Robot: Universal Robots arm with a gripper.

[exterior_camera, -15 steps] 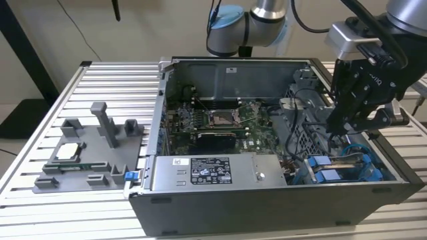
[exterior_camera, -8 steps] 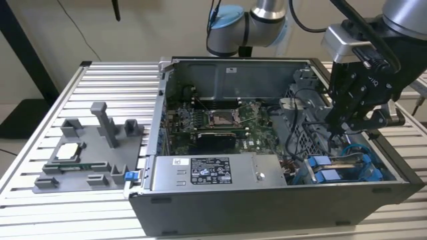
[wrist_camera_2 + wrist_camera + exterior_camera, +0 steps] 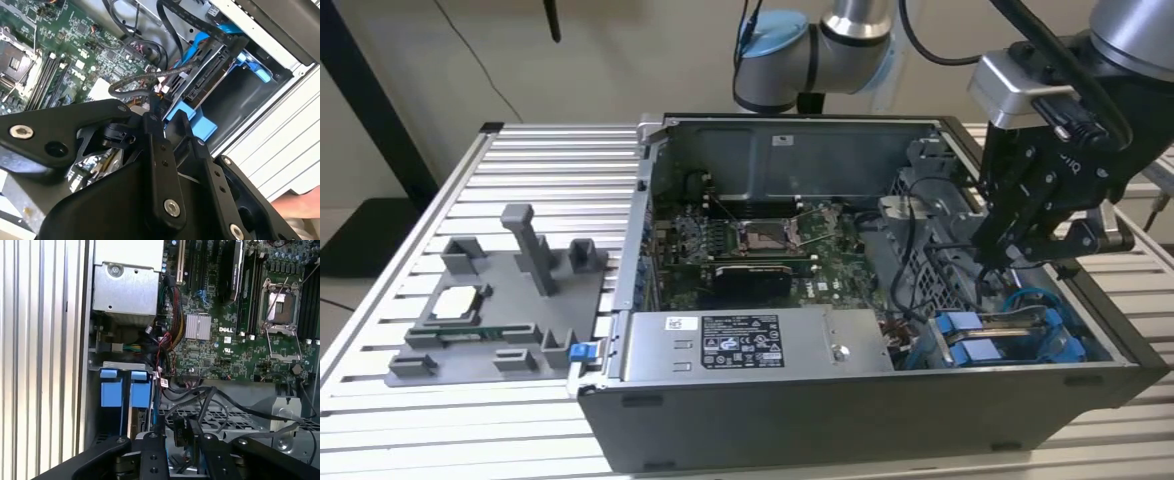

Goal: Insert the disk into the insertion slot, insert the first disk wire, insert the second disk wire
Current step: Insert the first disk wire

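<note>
One robot arm (image 3: 834, 45) reaches into one open computer case (image 3: 854, 420) standing on a ribbed aluminium table (image 3: 400, 290). Its single black gripper (image 3: 1034, 262) hangs over the case corner on the exterior view's right. The two flat, bolted metal fingers (image 3: 152, 450) are drawn close together, and in the first wrist view they pinch the blocky black connector of one disk wire (image 3: 200, 400), a thin, round, rubbery cable looping away over the perforated grey sheet-metal cage (image 3: 235, 415). One disk (image 3: 202, 75), flat and rectangular with a dark connector edge, sits in its glossy blue plastic carrier (image 3: 192, 117) inside the insertion slot (image 3: 240, 102), just beside the fingertips. Two square blue tabs (image 3: 111, 387) stand side by side at the bay's mouth in the first wrist view. One boxy silver power supply (image 3: 747, 345) with one white label lies along the near wall of the case, a bundle of coloured wires spilling from its end. One green motherboard (image 3: 834, 285) covers the case floor, carrying one square metal processor socket (image 3: 761, 235) and one finned silver heat sink (image 3: 197, 326). On the table at the exterior view's left rests one matte grey fixture (image 3: 494, 300) with upright posts, and one small square chip (image 3: 454, 303) lies on it.
</note>
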